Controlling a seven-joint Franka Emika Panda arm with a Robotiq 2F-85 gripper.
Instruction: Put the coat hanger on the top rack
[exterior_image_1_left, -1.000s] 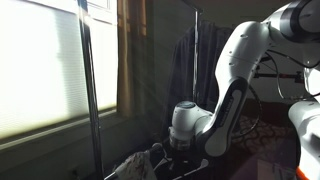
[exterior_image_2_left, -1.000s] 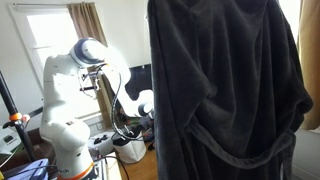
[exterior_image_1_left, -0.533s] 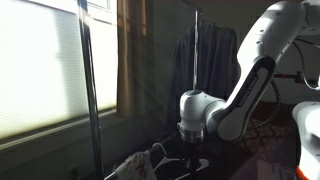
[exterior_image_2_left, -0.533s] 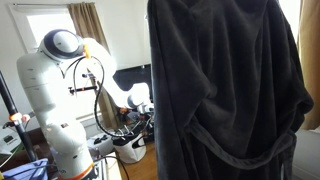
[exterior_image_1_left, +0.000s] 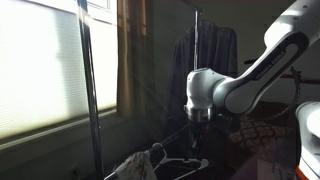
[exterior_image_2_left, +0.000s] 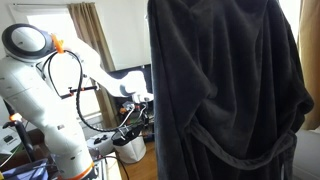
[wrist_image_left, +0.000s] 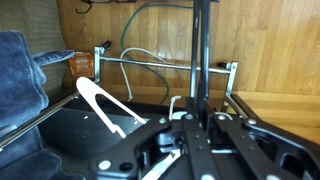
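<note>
Gripper: I have the gripper (exterior_image_1_left: 196, 130) pointing straight down, low in the scene, close beside a dark upright pole (exterior_image_1_left: 195, 40). In the wrist view the gripper (wrist_image_left: 195, 128) looks narrow, but that pole crosses right in front, so I cannot tell whether anything is pinched.
Coat hanger: the white coat hanger is down low, just under the gripper, with its hook curling toward the window side. I can't tell whether they are touching or just apart.
White hanger: the same white hanger (wrist_image_left: 104, 104) lies on a dark surface beside some blue fabric (wrist_image_left: 20, 90).
Top rack: I can't make out the rail itself. The shiny pole (exterior_image_1_left: 89, 90) runs up out of frame, so I judge the top rack to be well above the gripper.
Blocked view: a big dark robe (exterior_image_2_left: 225, 90) fills an exterior view, and I only see the arm (exterior_image_2_left: 100, 85) reaching in behind it.
Done: at most the pick-up, and even that I can't confirm.
Left: confirm the hold, lift the hanger the full height, steer clear of the dark hanging garment (exterior_image_1_left: 205, 60), drop the hook over the rail and let go.
Progress: early, by my reckoning; the hanger is nowhere near the rail.
</note>
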